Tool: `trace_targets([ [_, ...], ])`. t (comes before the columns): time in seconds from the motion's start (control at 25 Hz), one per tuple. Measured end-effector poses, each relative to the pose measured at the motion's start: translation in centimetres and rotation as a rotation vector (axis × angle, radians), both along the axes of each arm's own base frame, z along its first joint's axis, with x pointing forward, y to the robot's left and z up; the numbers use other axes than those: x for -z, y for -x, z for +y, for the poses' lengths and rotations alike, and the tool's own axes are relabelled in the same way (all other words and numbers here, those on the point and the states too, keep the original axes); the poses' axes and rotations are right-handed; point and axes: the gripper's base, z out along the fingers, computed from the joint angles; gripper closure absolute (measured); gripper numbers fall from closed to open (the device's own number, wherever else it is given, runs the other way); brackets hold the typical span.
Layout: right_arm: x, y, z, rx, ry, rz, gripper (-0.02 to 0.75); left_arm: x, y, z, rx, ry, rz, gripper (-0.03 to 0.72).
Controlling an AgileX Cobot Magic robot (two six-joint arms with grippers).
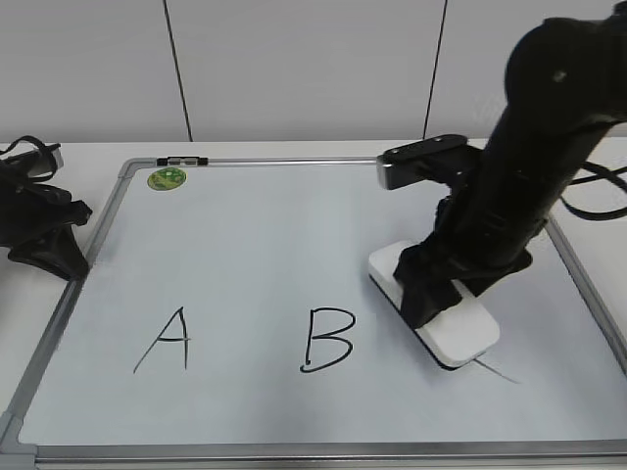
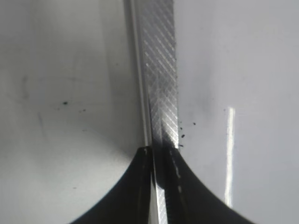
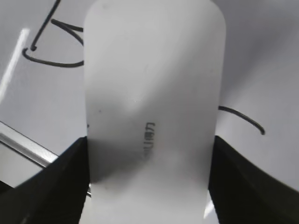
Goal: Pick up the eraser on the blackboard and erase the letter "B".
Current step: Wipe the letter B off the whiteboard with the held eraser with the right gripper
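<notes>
The white eraser lies on the blackboard at the right, over most of a black "C" whose tail sticks out. My right gripper is down on it; in the right wrist view the fingers press both long sides of the eraser. The letter "B" is whole, left of the eraser; its lower hook shows in the right wrist view. My left gripper is shut and empty at the board's left edge, over the metal frame.
A black "A" is left of the "B". A round green sticker sits at the board's far left corner. The board's silver frame runs along the near edge. A white wall stands behind the table.
</notes>
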Motion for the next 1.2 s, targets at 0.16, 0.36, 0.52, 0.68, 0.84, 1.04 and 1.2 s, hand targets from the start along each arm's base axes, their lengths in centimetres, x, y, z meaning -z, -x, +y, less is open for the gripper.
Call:
trace_targets([
  [0.16, 1.4, -0.5, 2.5, -0.070, 0.015, 0.022, 0.209, 0.0, 0.0, 0.0, 0.000, 0.000, 0.000, 0.653],
  [0.36, 3.2, -2.0, 3.6, -0.107, 0.027, 0.030, 0.209, 0.0, 0.0, 0.0, 0.000, 0.000, 0.000, 0.653],
  [0.52, 4.3, -3.5, 4.4, -0.130, 0.033, 0.021, 0.209, 0.0, 0.0, 0.0, 0.000, 0.000, 0.000, 0.653],
  [0.68, 5.1, -5.0, 5.5, -0.161, 0.055, 0.024, 0.209, 0.0, 0.0, 0.0, 0.000, 0.000, 0.000, 0.653],
  [0.84, 5.7, -6.0, 6.1, -0.180, 0.079, 0.063, 0.209, 0.0, 0.0, 0.0, 0.000, 0.000, 0.000, 0.653],
  [1.04, 5.8, -6.0, 6.6, -0.201, 0.098, 0.075, 0.209, 0.0, 0.0, 0.0, 0.000, 0.000, 0.000, 0.653],
  [1.2, 5.7, -5.2, 8.0, -0.262, 0.129, 0.056, 0.209, 0.0, 0.0, 0.0, 0.000, 0.000, 0.000, 0.653],
])
